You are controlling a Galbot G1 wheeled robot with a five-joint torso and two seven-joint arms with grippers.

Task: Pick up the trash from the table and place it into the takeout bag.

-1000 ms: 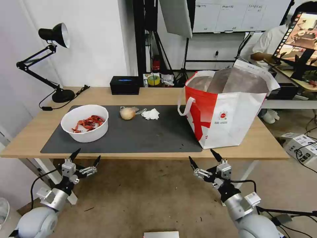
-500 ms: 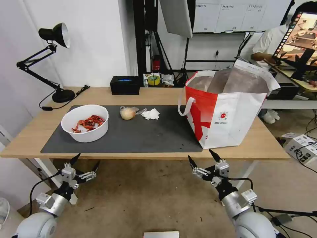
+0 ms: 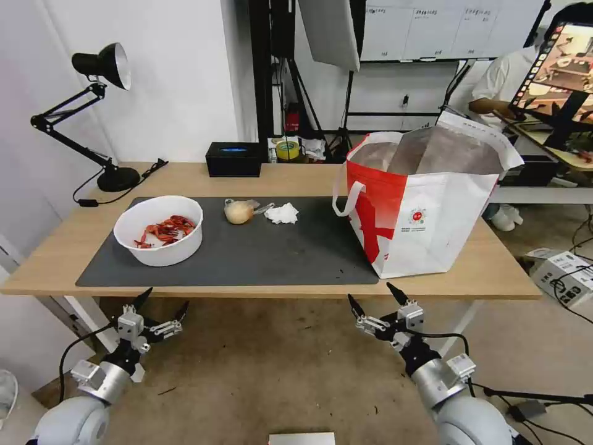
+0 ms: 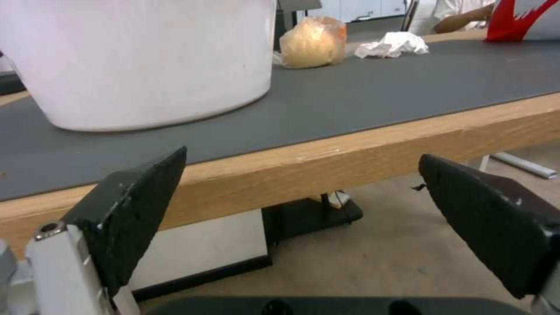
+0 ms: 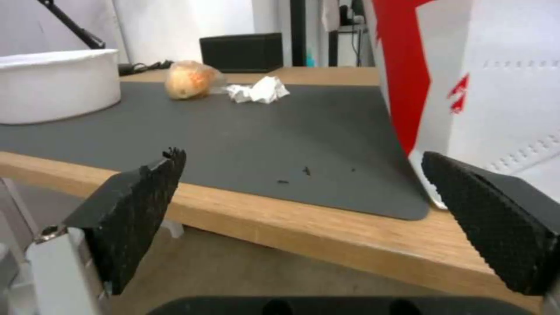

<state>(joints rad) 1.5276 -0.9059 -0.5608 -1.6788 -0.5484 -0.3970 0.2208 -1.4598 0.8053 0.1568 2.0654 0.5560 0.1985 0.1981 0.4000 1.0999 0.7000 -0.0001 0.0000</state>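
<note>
Below the table [image 3: 272, 290] edge both claws gape wide, the takeout bag's [image 3: 426, 216] contents hidden.

Takeout bag [image 3: 426, 210] interior mostly hidden behind its own front wall; contents could not be told. In the right wrist view the bag [image 5: 484, 87] was cut off by the top and side edges. In the left wrist view the white bowl [image 4: 146, 61] was cropped at the top, its red shells out of sight, and the bag showed as a red sliver [image 4: 513, 17] at the edge. Logo [image 3: 418, 216] print was too small to read. What was inside the tan wrapped lump [image 3: 239, 212] was unclear. Bench [image 3: 278, 179] legs were mostly hidden under the top.
</note>
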